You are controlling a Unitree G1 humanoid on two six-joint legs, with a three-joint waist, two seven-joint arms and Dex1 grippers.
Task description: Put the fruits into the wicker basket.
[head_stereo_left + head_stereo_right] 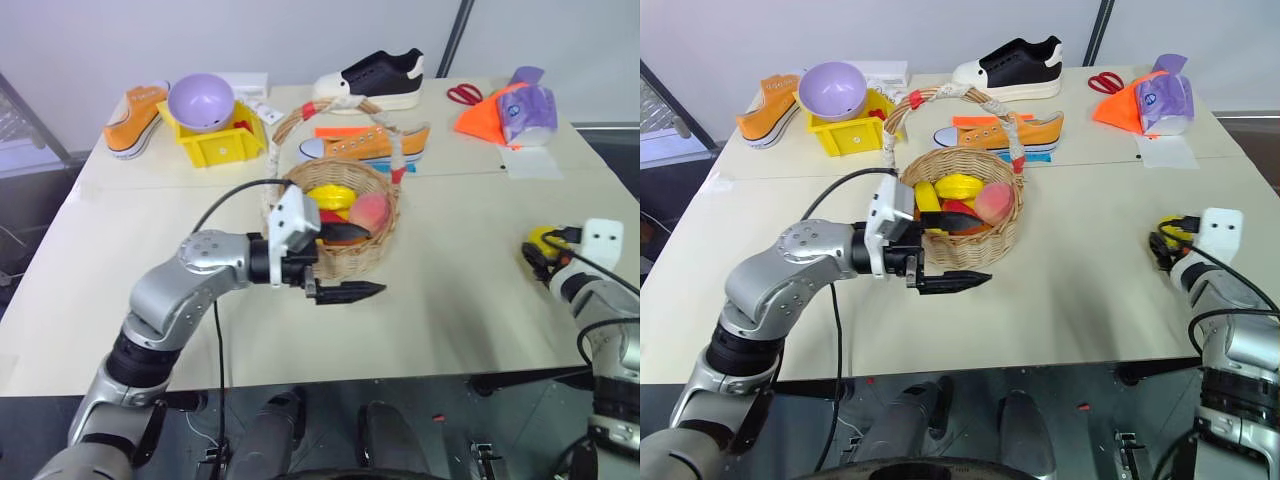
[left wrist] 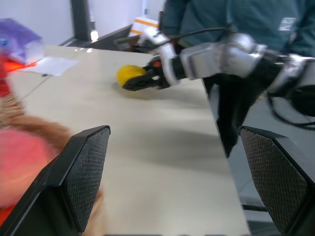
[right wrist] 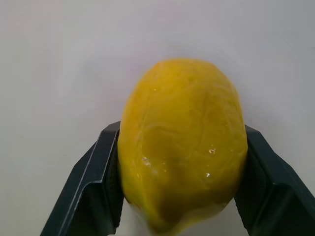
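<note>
The right gripper (image 3: 179, 167) has its two black fingers pressed against either side of the yellow lemon (image 3: 183, 142), which is held above the table (image 1: 470, 300) near the right edge, well apart from the wicker basket (image 1: 350, 250). In the right wrist view the lemon bulges between the pads with no gap showing on either flank.

The left gripper (image 1: 345, 292) hangs level just in front of the basket's near wall, fingers spread wide apart and holding nothing.

Inside the basket lie a pink-red peach (image 1: 370, 212), a yellow banana-like fruit (image 1: 330, 196) and a red-orange one (image 1: 343, 233), piled against one another.

Toward the back of the table stand a yellow plastic bin (image 1: 215, 145) with a lavender bowl (image 1: 200, 100) in it, orange sneakers (image 1: 365, 145), a black-and-white shoe (image 1: 375, 78) and red scissors (image 1: 463, 95).
</note>
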